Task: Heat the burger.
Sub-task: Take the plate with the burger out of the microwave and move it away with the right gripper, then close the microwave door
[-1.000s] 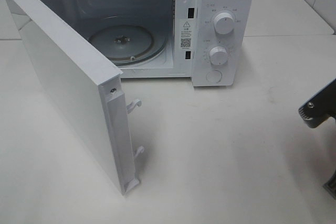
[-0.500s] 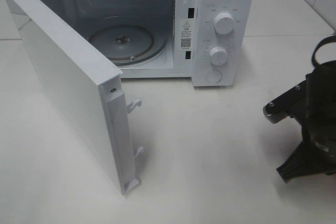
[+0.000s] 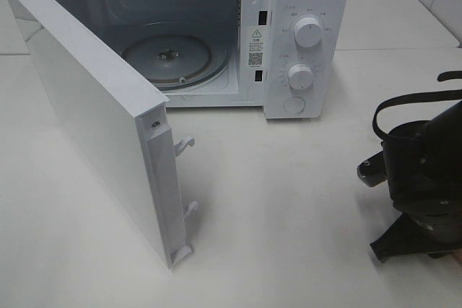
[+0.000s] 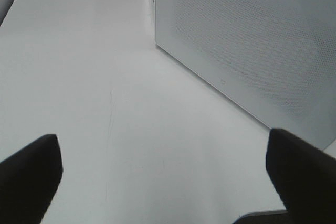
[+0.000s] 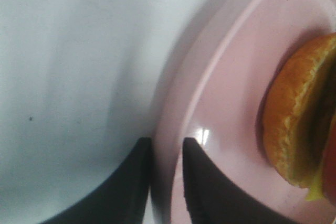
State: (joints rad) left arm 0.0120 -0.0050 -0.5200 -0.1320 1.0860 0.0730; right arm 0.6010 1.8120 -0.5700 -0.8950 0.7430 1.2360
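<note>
In the right wrist view the burger, with a golden-brown bun and a bit of yellow cheese, lies on a pink plate. My right gripper is shut on the plate's rim, one finger on each side of it. In the exterior high view only the right arm shows at the right edge; it hides the plate and burger there. My left gripper is open and empty, over the bare table beside the microwave door.
The white microwave stands at the back with its door swung wide open towards the front left. Its glass turntable is bare. The white table lies between the right arm and the door.
My right arm has moved from the right edge leftwards and further into the exterior high view. The microwave and its door have not moved.
</note>
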